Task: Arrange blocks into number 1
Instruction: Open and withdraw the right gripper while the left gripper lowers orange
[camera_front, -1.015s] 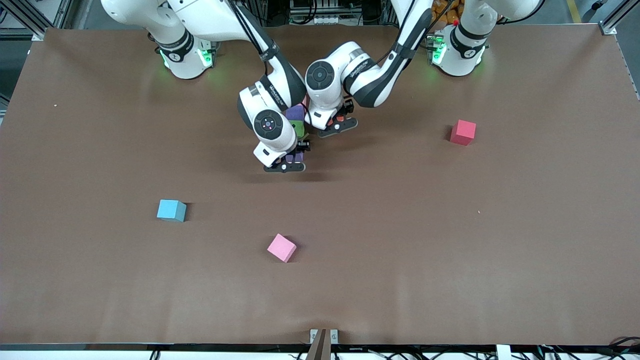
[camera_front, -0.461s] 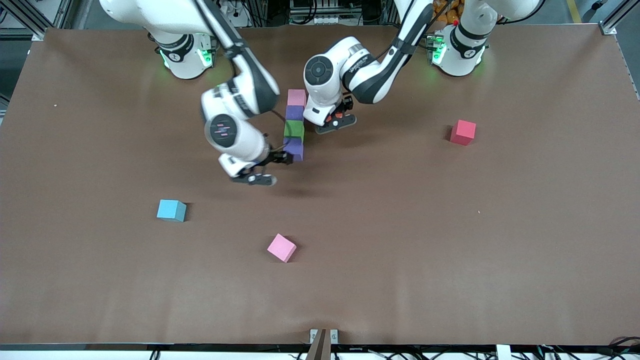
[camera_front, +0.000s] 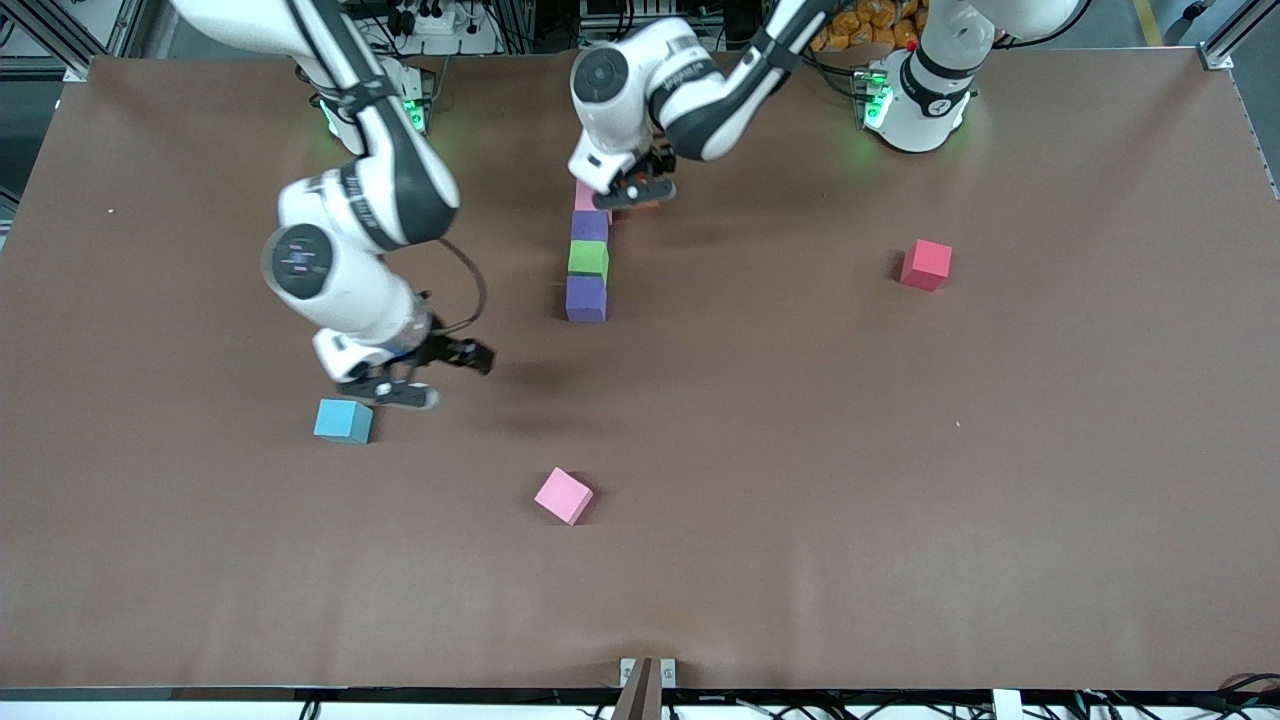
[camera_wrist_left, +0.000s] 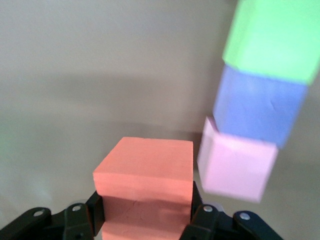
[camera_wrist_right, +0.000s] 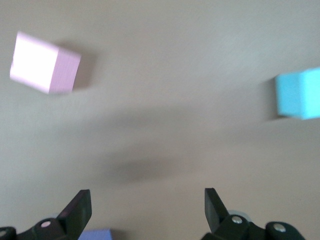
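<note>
An orange block (camera_wrist_left: 145, 187) is clamped in the left end effector (camera_front: 633, 194), just beside the pale pink block (camera_front: 582, 193) that heads a line with a purple block (camera_front: 589, 226), a green block (camera_front: 588, 258) and a second purple block (camera_front: 586, 298), toward the counter's (camera_front: 900, 480) base edge. The right end effector (camera_front: 430, 375), spread wide and empty, hangs near the cyan cube (camera_front: 342, 420). A pink cube (camera_front: 563, 495) and a red cube (camera_front: 926, 264) lie apart.

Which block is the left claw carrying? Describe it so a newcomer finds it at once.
Find the line of blocks mid-table. At its end nearest the robots' bases hangs the left claw, shut on the orange block, beside the line's pale pink block. It is the only orange block and the only one held.
</note>
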